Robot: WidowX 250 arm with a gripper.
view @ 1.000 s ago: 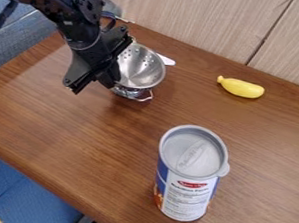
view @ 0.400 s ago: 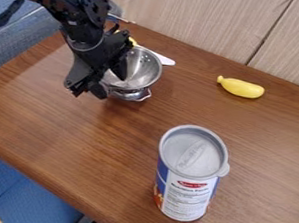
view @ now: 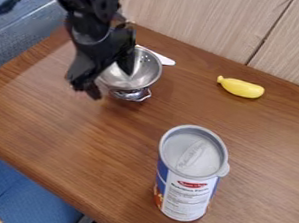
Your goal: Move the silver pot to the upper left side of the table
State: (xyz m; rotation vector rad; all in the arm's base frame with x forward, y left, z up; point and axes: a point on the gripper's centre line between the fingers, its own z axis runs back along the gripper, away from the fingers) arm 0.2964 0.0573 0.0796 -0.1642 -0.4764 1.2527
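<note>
Your pincer (view: pixel 108 82) stands spread at the desk's (view: pixel 77 126) eleven o'clock, one finger (view: pixel 126 63) inside the silver pot (view: pixel 145 73), the other outside its rim. White handle (view: pixel 164 60) just behind; yellow banana (view: pixel 241 88) at two, can (view: pixel 189 175) at five.

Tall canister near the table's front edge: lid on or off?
On. The gray lid covers the whole top of the canister, its small tab sticking out on the picture's right.

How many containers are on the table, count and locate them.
2: the silver pot at upper left, partly behind the gripper, and the lidded can at lower centre. The arm may hide others.
</note>
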